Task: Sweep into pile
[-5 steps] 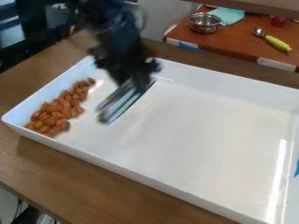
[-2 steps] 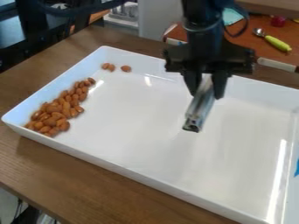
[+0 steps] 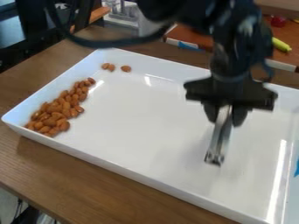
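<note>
Black robot gripper [image 3: 225,117]: jaws closed on the upper end of a long, narrow silver metallic tool [image 3: 219,140]. The grip covers that end; what kind of tool it is cannot be made out, nor whether its lower tip touches the tray. The black arm [image 3: 231,57] is blurred and cut off by the top edge; it hangs down over the right part of the white rectangular tray [image 3: 158,113], wrist above the jaws, tool slanting down toward the near side. A dark cable [image 3: 116,43] loops out to the left of the arm.

Brown almonds [image 3: 55,116] lie heaped in a band along the tray's left wall. Near the far left corner are three others, two together and one just beside them. The tray, cut off at right, rests on a brown wooden desk [image 3: 88,188]. Behind, the arm partly hides a yellow-green handle [image 3: 281,44].
</note>
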`<state>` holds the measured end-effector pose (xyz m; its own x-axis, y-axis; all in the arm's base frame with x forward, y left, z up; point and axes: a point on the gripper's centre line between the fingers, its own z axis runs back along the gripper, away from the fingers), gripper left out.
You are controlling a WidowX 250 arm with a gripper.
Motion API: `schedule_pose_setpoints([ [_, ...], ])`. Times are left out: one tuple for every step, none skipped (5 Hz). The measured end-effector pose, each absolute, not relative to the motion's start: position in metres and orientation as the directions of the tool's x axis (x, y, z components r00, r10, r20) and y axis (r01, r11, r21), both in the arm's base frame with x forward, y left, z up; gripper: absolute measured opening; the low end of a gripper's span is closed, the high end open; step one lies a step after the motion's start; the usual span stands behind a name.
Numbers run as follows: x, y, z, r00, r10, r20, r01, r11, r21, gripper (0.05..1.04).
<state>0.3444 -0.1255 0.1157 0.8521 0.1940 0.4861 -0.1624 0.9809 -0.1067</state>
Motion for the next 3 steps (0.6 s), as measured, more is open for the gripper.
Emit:
schedule_pose_setpoints([
  [0.351, -0.128, 0.097, 0.844, 0.191, 0.501, -0.179, 0.981, -0.072, 0.437],
  [0.344, -0.124, 0.094, 0.878, 0.165, 0.450, -0.170, 0.985, -0.030, 0.752],
  [0.340, -0.119, 0.123, 0.938, 0.110, 0.329, -0.109, 0.994, -0.023, 0.977],
])
